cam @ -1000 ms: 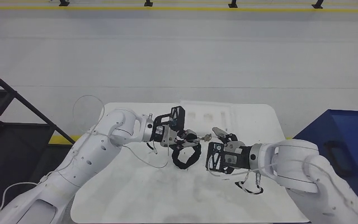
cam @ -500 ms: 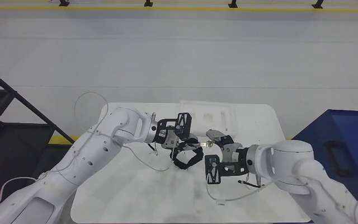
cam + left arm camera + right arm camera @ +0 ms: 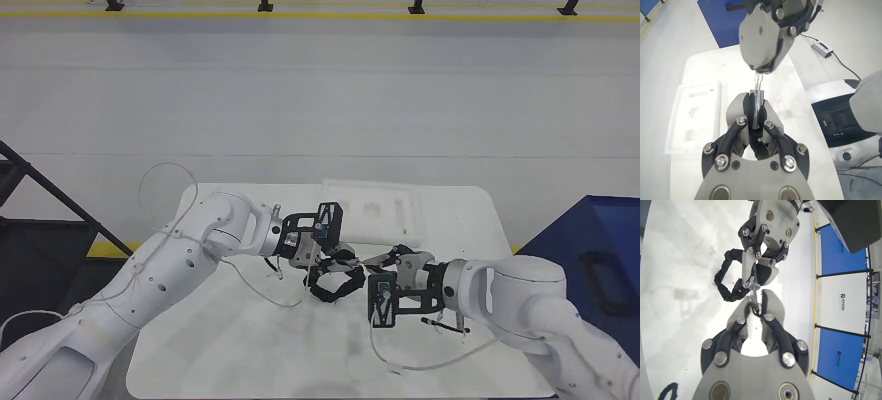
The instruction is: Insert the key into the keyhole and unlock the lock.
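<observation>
chrome lock [image 3: 757, 106] clenched in left pincer [image 3: 755, 99]; right pincer [image 3: 762, 70] grasps key [image 3: 758, 82], tip at keyhole [image 3: 754, 287]. risk: a slight tilt jams the blade, or the key slips when twisted.

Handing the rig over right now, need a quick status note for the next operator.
Left claw: shut on the lock cylinder, above the table, cable loop hanging from it.
Right claw: shut on the key, tip apparently just inside the keyhole, most of the blade out.
Done: both grasped, key aligned.
Left: push fully in, turn to unlock.
</observation>
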Available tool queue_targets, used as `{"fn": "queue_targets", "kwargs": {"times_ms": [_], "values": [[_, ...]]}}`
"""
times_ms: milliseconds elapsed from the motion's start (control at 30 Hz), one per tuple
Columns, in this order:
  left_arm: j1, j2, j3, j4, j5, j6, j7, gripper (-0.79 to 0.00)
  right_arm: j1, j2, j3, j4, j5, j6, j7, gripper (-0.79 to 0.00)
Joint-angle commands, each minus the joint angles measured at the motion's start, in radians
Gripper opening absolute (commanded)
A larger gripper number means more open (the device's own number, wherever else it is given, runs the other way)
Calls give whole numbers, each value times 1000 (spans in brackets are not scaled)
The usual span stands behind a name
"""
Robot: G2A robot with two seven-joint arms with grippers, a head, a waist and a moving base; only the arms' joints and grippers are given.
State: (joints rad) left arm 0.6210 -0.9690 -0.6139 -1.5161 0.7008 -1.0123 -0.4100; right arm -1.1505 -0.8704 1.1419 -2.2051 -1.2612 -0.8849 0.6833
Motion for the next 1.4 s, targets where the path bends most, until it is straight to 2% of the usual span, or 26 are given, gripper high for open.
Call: {"fn": "queue_targets", "kwargs": {"times_ms": [0,100,233,433,600,633,667,700,733,1033,1367], "values": [[-3,1,6,2,-5,0,6,-785,-7,1,8,6,10,9,-10,-785],[-10,3,15,6,-10,0,12,-785,-20,2,25,17,45,35,-27,-785],[-18,6,26,9,-8,0,25,-785,-50,2,57,69,214,90,-51,-785],[-22,9,30,6,26,0,65,-785,-63,8,101,121,447,137,-5,-785],[-21,9,35,5,57,0,93,-785,-61,14,125,142,568,152,49,-785],[-21,8,36,7,61,0,95,-785,-61,15,125,145,579,153,55,-745],[-22,8,37,11,67,0,97,-785,-58,16,127,149,595,155,70,-536],[-23,7,38,13,70,0,101,-785,-56,17,128,149,603,157,77,-126],[-23,7,38,16,74,0,102,-785,-55,17,127,151,614,158,81,0],[-9,-8,43,76,115,28,96,-785,-39,20,122,190,703,160,94,0],[21,-46,95,195,132,30,92,-785,-34,23,128,221,745,186,92,0]]}}
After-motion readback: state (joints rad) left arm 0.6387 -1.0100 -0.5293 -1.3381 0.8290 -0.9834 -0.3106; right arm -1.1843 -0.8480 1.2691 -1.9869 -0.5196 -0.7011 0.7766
